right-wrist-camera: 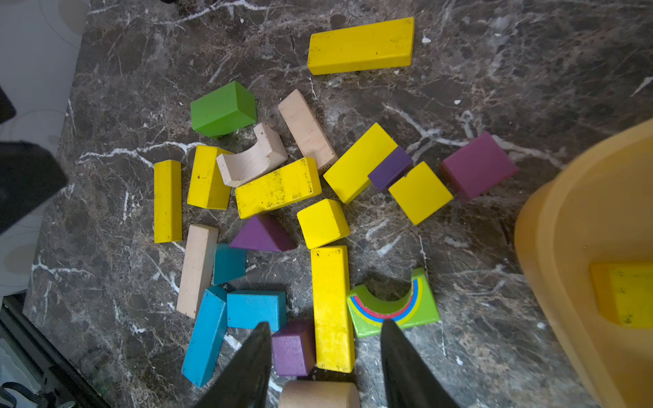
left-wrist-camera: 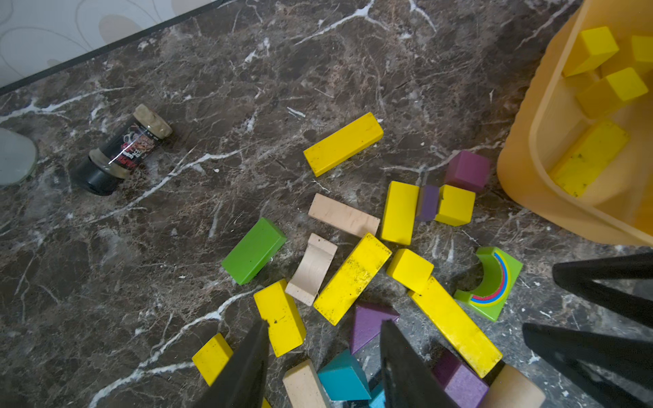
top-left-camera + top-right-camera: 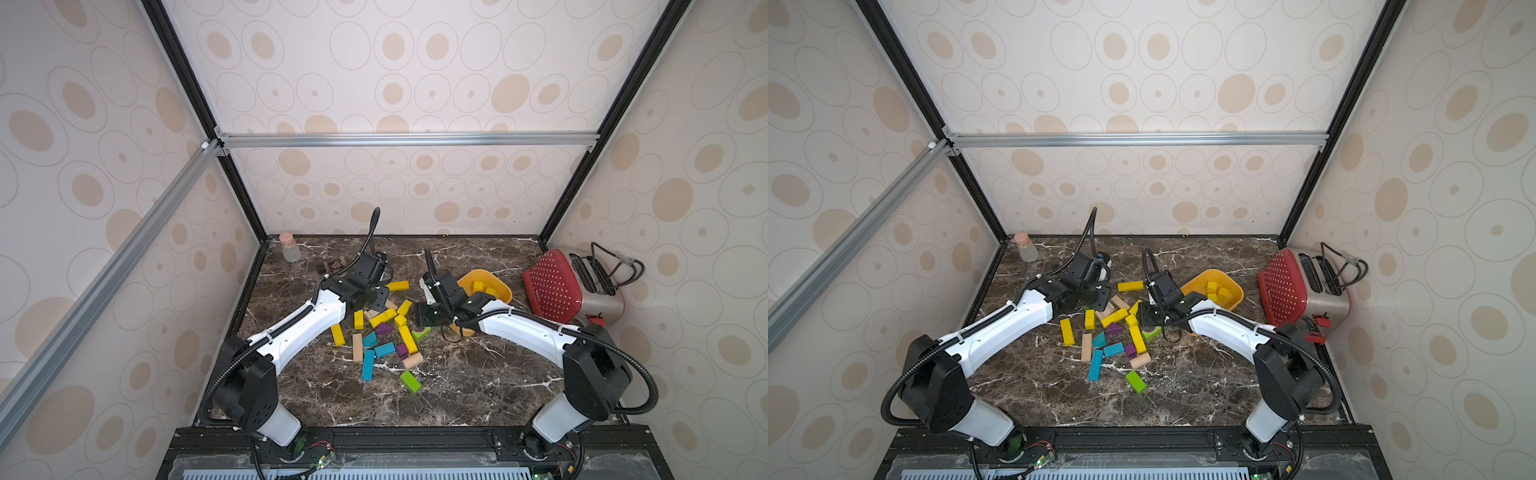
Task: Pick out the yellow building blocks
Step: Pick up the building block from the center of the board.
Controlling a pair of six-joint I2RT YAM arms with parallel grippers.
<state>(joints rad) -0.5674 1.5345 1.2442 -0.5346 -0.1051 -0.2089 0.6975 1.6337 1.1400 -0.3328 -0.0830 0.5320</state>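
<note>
Across the middle of the dark marble bench (image 3: 457, 395) the yellow building blocks (image 3: 407, 338) lie scattered among teal, purple, green and bare wooden pieces. Most are loose bars and cubes on the stone, and a lone yellow bar (image 3: 397, 285) lies a little apart at the far side of the heap. A few more yellow pieces (image 3: 1212, 286) sit inside the orange-yellow bowl (image 3: 500, 291), which stands just right of the heap.

Over the heap's far left edge hangs the left hand (image 2: 325, 322), jaws apart and holding nothing. Its wrist view shows a purple wedge (image 2: 371, 321) and a short yellow bar (image 2: 281, 318) beneath it. Between heap and bowl hangs the right hand (image 1: 325, 323), likewise parted and empty, with a purple cube (image 1: 293, 348) and a long yellow bar (image 1: 332, 307) below the gap. A rainbow arch (image 1: 392, 307) lies just beside that bar.

A red toaster (image 3: 557, 286) stands by the right wall, and a corked bottle (image 3: 289, 248) in the far left corner.
</note>
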